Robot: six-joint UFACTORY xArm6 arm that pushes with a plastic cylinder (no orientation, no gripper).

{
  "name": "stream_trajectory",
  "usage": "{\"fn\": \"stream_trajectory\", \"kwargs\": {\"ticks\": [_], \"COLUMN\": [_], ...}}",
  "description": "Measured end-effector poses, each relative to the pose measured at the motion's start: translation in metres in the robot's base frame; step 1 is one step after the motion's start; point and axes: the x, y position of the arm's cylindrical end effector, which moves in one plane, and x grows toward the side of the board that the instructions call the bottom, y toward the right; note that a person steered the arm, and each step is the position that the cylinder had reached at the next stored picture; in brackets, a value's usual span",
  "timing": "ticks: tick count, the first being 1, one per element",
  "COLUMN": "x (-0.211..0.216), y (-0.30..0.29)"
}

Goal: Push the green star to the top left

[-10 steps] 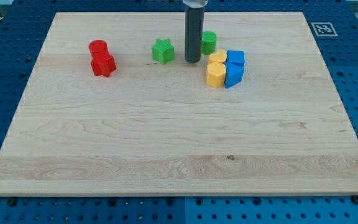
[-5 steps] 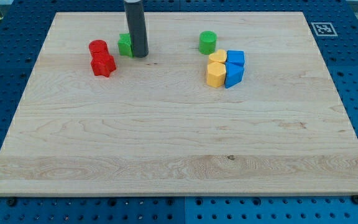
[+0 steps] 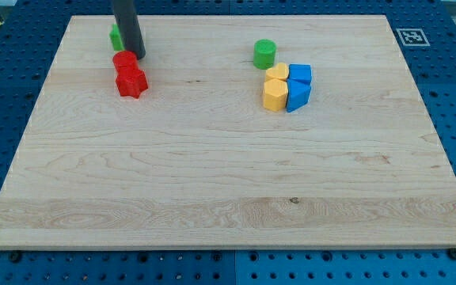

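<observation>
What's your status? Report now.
My tip at the green star's right, hiding most of it. Star near the board's top left. Red blocks just below my tip.

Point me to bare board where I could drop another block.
Free: the whole lower half below the red blocks and the yellow and blue cluster, plus the top middle between my tip and the green cylinder. Crowded: top left, around the green star.
</observation>
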Motion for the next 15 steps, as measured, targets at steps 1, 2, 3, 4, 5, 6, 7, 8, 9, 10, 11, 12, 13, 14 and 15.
{"fn": "stream_trajectory", "kwargs": {"ticks": [1, 2, 3, 4, 5, 6, 7, 8, 9, 10, 11, 12, 13, 14, 15], "x": [-0.005, -0.020, -0.028, -0.039, -0.060, -0.060, -0.040, -0.029, -0.029, -0.043, -0.065, -0.073, -0.090, -0.100, -0.100], "y": [-0.021, -0.046, -0.047, -0.045, -0.045, -0.045, -0.045, -0.034, -0.016, 0.005, 0.021, 0.022, 0.022, 0.022, 0.021]}}
